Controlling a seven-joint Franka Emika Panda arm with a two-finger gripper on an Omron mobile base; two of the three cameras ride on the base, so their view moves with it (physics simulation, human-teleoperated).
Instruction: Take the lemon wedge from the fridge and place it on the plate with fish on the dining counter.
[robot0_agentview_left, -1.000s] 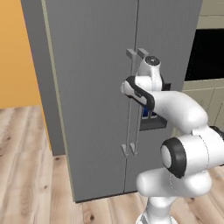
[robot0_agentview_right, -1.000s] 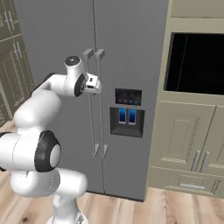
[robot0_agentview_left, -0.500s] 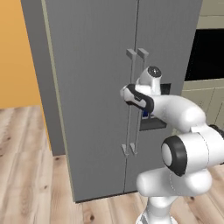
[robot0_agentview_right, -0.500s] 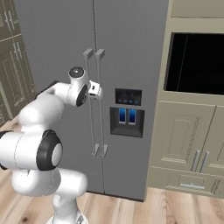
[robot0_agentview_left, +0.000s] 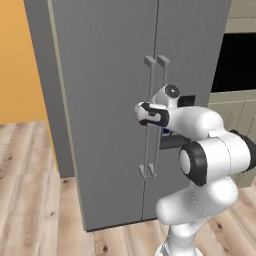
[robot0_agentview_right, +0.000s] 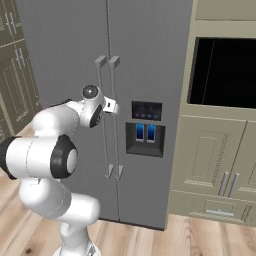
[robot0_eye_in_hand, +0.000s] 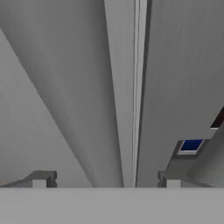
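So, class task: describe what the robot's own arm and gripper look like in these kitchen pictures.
The arm is glossy white with rounded, bulging segments and dark grey-black joint bands. A small round grey cap tops the wrist. The gripper ends in two small dark grey, squared finger tips.

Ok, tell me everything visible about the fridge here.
The fridge is tall, matte grey, standing upright with both side-by-side doors shut. Two long grey bar handles flank the centre seam, and a dark dispenser panel with blue lights sits on the right door. The gripper straddles a handle bar, jaws not yet closed on it.
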